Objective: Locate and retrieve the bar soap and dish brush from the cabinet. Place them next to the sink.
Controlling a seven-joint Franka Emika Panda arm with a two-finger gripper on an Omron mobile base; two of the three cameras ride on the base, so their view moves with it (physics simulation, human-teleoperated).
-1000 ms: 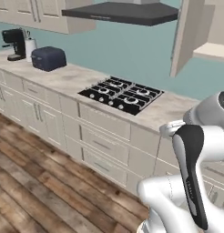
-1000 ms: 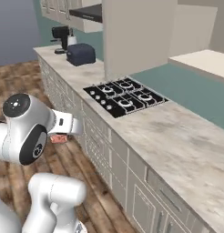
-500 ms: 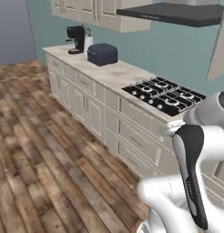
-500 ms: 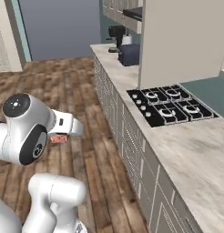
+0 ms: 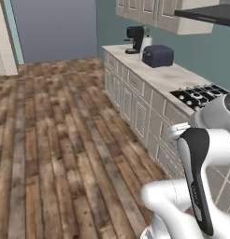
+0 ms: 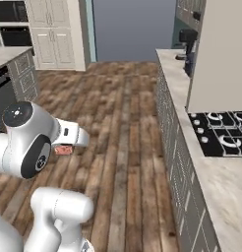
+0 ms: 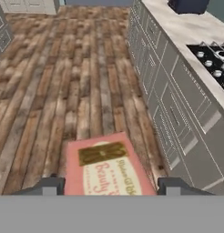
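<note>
Wooden floor (image 7: 63, 82) is seen left of the stovetop (image 7: 214, 59), where the bar soap (image 7: 107, 166) is clamped between the gripper (image 7: 107, 185) jaws.

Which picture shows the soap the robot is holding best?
The hand view: the bar soap sits big between the gripper fingertips, label readable. The right base view shows just a small reddish piece beside the arm.

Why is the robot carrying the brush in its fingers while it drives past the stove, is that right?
Not quite: it is the bar soap, not the brush. The hand view shows a pinkish block with a gold label between the gripper fingers. The stove on the counter is indeed nearby.
</note>
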